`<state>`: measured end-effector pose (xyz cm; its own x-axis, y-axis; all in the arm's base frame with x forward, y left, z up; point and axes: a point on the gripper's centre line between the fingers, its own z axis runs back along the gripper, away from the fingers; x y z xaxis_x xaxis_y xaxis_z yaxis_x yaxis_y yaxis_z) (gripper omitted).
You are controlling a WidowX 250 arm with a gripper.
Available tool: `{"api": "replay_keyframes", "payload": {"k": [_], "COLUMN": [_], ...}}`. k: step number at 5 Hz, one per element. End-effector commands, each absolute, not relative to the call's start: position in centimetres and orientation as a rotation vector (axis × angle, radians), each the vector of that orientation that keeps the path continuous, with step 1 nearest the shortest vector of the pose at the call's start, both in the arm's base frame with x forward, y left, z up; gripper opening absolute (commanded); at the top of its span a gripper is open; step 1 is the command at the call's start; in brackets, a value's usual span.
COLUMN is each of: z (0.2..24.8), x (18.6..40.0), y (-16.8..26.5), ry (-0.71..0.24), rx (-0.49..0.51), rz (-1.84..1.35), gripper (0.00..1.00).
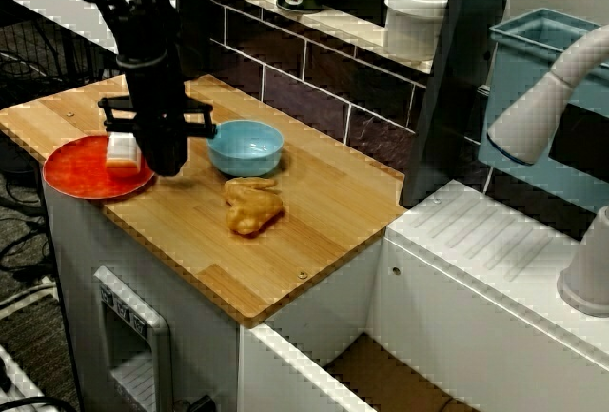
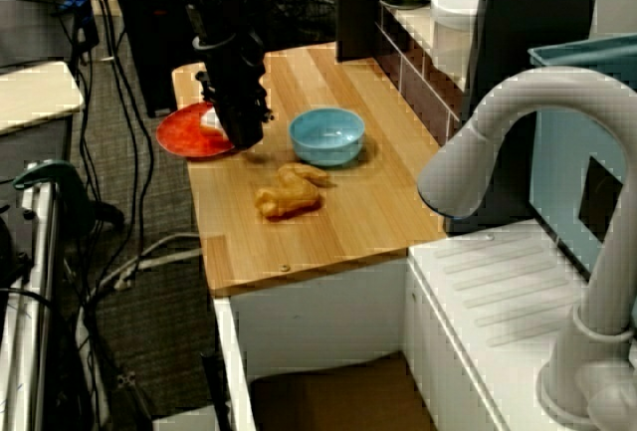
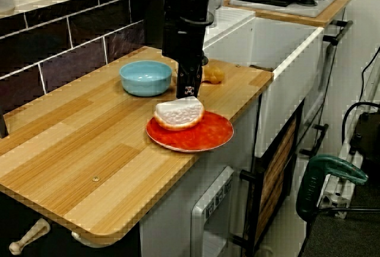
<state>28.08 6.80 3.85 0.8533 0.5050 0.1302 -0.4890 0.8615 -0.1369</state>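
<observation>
Plate: a red plate [image 1: 68, 180] sits at the left end of the counter [image 1: 314, 217], near the front edge.
Slice: a white food slice with an orange rim [image 3: 179, 113] is on the plate, toward the side nearest the bowl. It stands tilted rather than flat.
Gripper: the gripper [image 3: 189, 92] points straight down with its tips low over the counter, between the plate and the bowl. The fingers look narrow and close together. They do not pinch the slice.
Bowl: a light blue bowl [image 1: 245, 146] stands just beside the gripper, apart from the plate. It is empty.
Brown piece: a golden-brown food piece [image 1: 252, 205] lies in front of the bowl, well apart from the gripper.
Step in hand: as I judge it, the closed gripper is moving low over the counter beside the plate.
What a further move calls for: a straight vertical path seems wise, because the bowl's rim is close on one side and the slice is tilted and could tip.
</observation>
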Motion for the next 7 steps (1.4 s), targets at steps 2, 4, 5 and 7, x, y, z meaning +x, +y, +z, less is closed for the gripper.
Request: {"api": "replay_keyframes", "payload": {"k": [2, 4, 5, 7], "z": [2.8, 3.8, 4.5, 4.2], "x": [31.1, 30.8, 30.2, 30.1], "y": [7.4, 5.5, 5.1, 3.9], "ry": [-0.174, -0.154, -0.154, -0.104], "rx": [-0.091, -0.106, -0.113, -0.181], "rz": [0.543, 0.503, 0.484, 0.538], "gripper": [0.0, 0.0, 0.0, 0.0]}}
